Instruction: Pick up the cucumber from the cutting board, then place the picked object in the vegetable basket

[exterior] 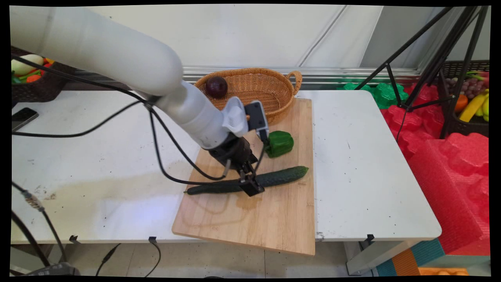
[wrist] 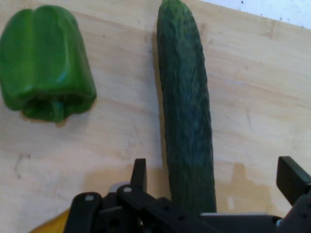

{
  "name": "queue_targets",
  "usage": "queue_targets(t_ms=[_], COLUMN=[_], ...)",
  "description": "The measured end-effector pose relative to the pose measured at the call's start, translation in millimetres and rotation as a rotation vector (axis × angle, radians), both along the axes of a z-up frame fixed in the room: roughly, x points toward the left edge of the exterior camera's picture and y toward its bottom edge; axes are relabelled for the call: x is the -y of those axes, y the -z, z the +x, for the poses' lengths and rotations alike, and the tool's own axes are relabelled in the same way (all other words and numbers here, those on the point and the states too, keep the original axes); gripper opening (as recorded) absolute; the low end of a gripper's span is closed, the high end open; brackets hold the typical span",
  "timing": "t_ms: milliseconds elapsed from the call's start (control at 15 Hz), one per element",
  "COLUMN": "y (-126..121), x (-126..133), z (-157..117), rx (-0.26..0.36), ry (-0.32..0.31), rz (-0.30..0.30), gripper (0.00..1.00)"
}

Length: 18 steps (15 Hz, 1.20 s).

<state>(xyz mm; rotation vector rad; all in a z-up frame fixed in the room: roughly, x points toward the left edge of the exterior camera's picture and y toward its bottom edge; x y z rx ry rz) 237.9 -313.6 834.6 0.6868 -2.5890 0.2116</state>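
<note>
**Cucumber could roll off-centre**

Right now the gripper (exterior: 250, 184) sits low over the cucumber (wrist: 187, 116) on the board (exterior: 274, 219), fingers (wrist: 139, 174) spread either side, not gripping. Uneven closing could roll it toward the pepper (wrist: 43, 63) nearby.

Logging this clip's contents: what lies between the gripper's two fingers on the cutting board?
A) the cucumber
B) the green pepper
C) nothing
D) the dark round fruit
A: in the hand view the gripper is open with one finger on each side of the cucumber; the green pepper lies apart on the cutting board.
</note>
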Motion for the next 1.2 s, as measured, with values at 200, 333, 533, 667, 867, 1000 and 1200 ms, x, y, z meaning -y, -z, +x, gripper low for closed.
queue_targets(t_ms=[200,333,533,667,867,1000,1200], y=[20,28,40,47,51,51,44], x=[10,15,20,24,26,27,25], z=[-13,-19,-27,-32,-36,-38,-39], rx=[0.006,0.007,0.010,0.011,0.009,0.006,0.000], ry=[0.004,0.005,0.004,0.004,0.006,0.016,0.029], rz=[0.011,0.014,0.018,0.020,0.019,0.016,0.008], gripper=[1.00,1.00,1.00,0.00,0.00,0.00,0.00])
